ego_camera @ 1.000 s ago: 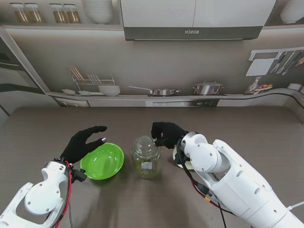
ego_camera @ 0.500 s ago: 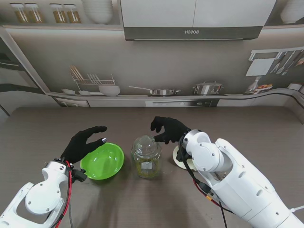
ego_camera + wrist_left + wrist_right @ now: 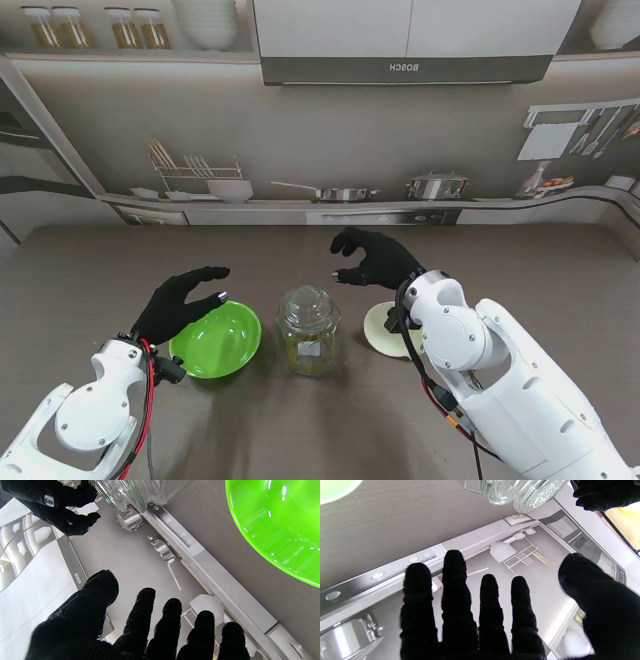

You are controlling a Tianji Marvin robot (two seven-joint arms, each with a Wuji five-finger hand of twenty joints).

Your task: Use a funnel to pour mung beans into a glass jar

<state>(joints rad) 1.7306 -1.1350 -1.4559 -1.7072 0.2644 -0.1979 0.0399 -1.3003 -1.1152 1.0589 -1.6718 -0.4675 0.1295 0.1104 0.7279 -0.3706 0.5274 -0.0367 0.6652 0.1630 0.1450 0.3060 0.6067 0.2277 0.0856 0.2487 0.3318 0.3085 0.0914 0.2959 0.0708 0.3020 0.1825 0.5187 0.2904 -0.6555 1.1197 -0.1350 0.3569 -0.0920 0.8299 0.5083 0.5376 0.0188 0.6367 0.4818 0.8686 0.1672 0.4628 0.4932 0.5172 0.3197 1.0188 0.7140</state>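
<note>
Over table, each robot hand spread, empty.

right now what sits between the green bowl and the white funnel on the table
The lidded glass jar stands between the green bowl on its left and the white funnel on its right, apart from both. The stand's view shows it.

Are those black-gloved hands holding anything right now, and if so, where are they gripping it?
Nothing is held. The left hand and right hand both hover with fingers apart.

One glass jar, one green bowl, one white funnel, two robot hands.
</note>
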